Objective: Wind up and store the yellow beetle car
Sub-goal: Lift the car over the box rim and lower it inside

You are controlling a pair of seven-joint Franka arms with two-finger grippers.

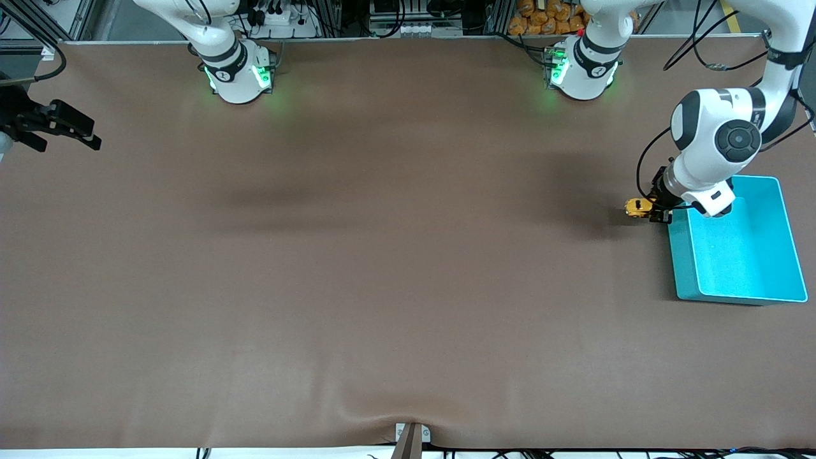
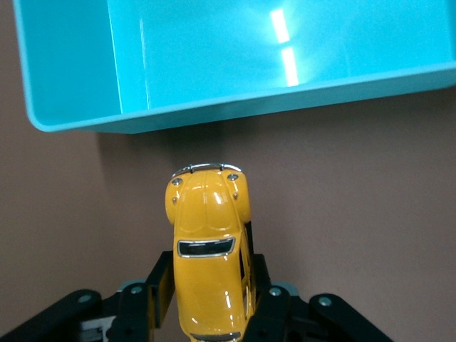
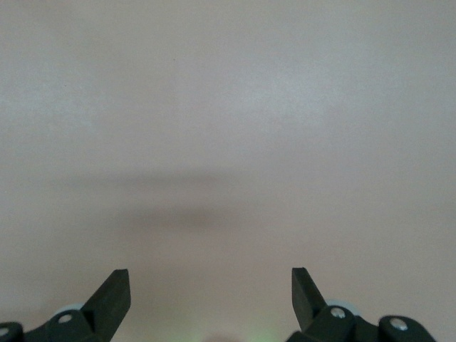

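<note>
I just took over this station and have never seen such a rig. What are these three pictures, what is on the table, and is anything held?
Two white robot arms stand at a brown table. The wide picture comes from a high camera that faces them. The other two come from cameras on the arms' wrists and look down past each gripper.

The left gripper is shut on the yellow beetle car. In the left wrist view its fingers press on the car's sides. The car hangs over bare table, just beside the cyan bin at the left arm's end of the table. It is not in the bin yet.

The right gripper waits over the right arm's end of the table, open and holding nothing. Its wrist view shows only its two fingers and the tabletop.
</note>
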